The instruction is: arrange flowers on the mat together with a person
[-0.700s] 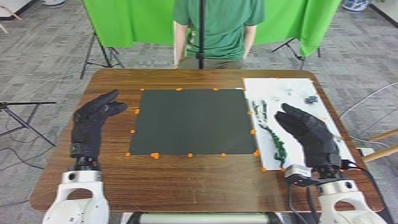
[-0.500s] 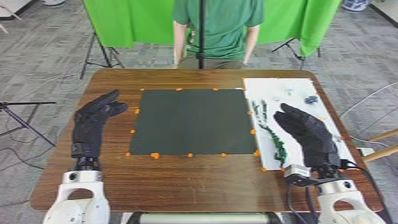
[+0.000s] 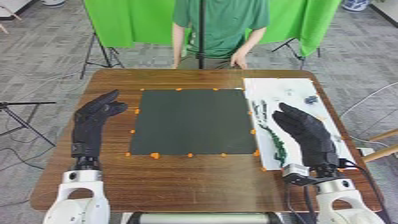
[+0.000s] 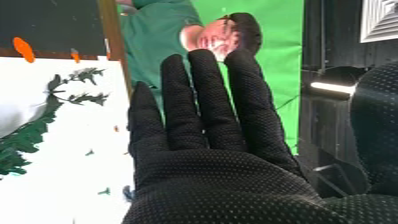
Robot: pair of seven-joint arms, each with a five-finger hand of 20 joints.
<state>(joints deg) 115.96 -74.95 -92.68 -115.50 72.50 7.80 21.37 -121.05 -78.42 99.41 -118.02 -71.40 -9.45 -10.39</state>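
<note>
As it lies, the leafy spray [image 3: 277, 144] runs lengthwise along the white sheet [image 3: 266, 89].

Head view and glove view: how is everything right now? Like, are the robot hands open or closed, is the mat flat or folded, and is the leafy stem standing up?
Left hand: mostly closed, nothing in it.
Right hand: open, fingers straight, nothing in it.
Dark mat: spread flat.
Leafy stem: lying down.
White sheet: spread flat under the stem.
Green curtain: hanging.
</note>
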